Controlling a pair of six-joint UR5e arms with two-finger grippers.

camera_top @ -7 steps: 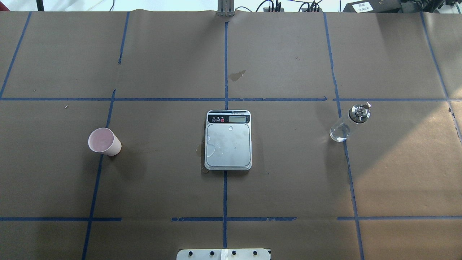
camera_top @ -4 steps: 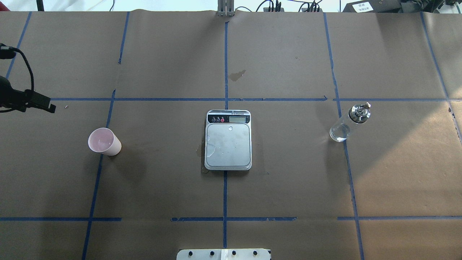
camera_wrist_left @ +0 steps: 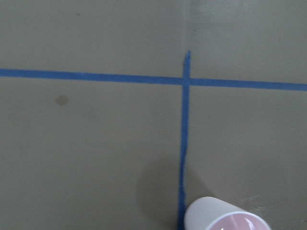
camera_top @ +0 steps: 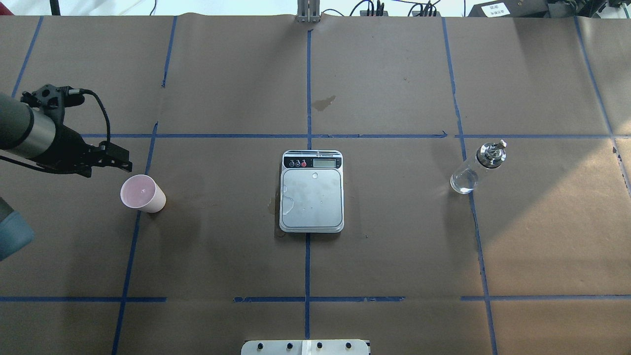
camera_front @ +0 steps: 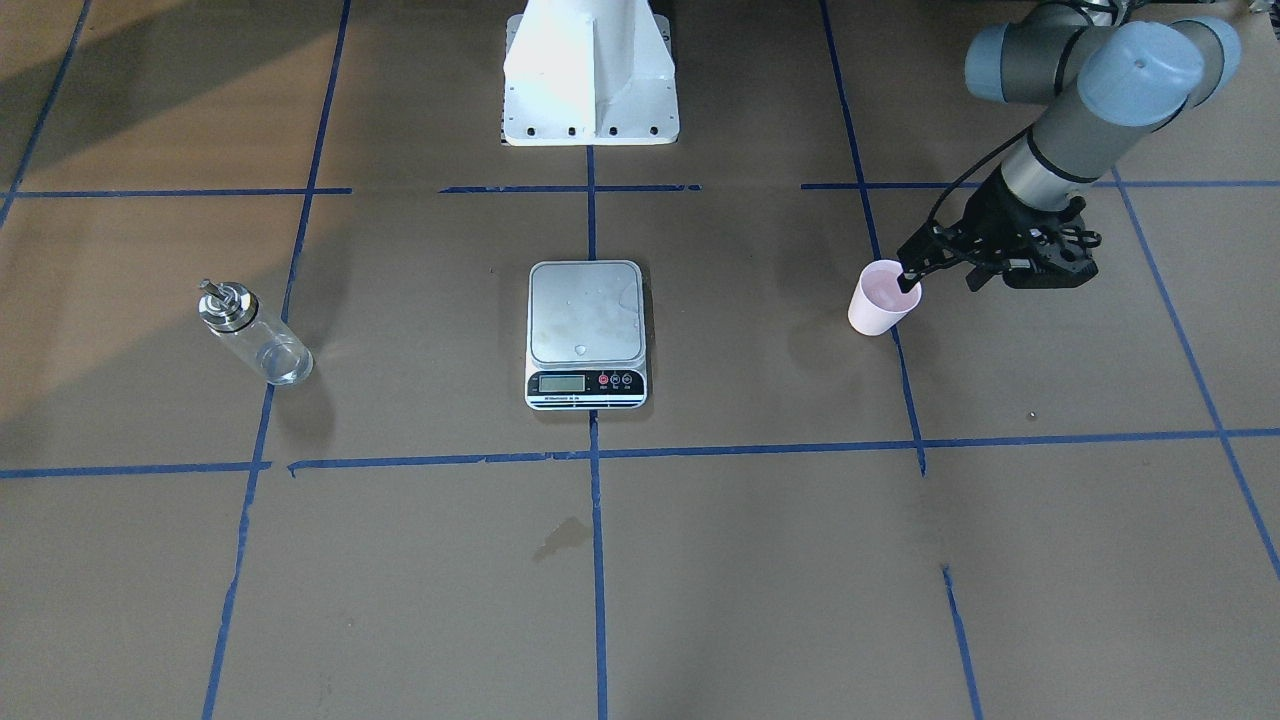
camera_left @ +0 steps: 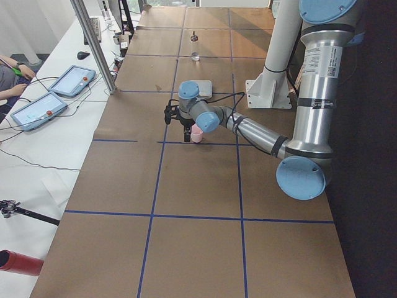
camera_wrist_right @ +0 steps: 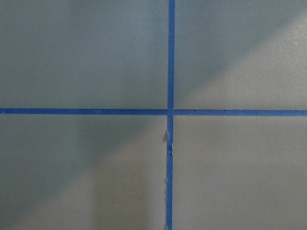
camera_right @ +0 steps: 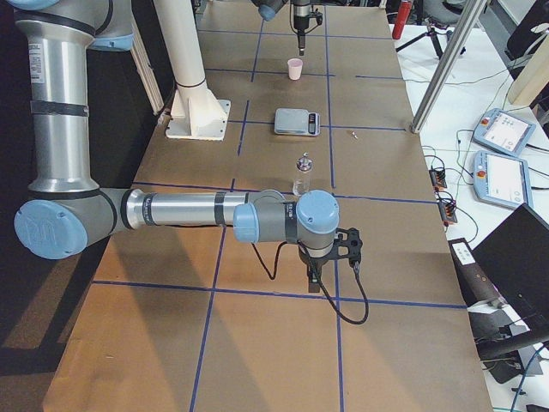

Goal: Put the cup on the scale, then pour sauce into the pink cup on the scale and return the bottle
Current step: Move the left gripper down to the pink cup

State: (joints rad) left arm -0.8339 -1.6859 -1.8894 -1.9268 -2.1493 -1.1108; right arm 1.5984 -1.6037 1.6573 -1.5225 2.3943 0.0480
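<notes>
1 cup point(camera_top: 143, 193) just beside left hand point(camera_top: 124, 164); 1 scale point(camera_top: 311, 197) & 1 bottle point(camera_top: 475, 167) well apart from it. Left hand: spread; right hand point(camera_right: 315, 281): spread or pressed, can't tell.

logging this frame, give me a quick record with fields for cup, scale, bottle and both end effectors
cup: upright on table, robot's left of scale, not lifted
scale: table centre, no cup on it
bottle: upright, robot's right of scale, untouched
left end effector: by the cup's rim, open
right end effector: above the table, apart from bottle, state unclear
</notes>
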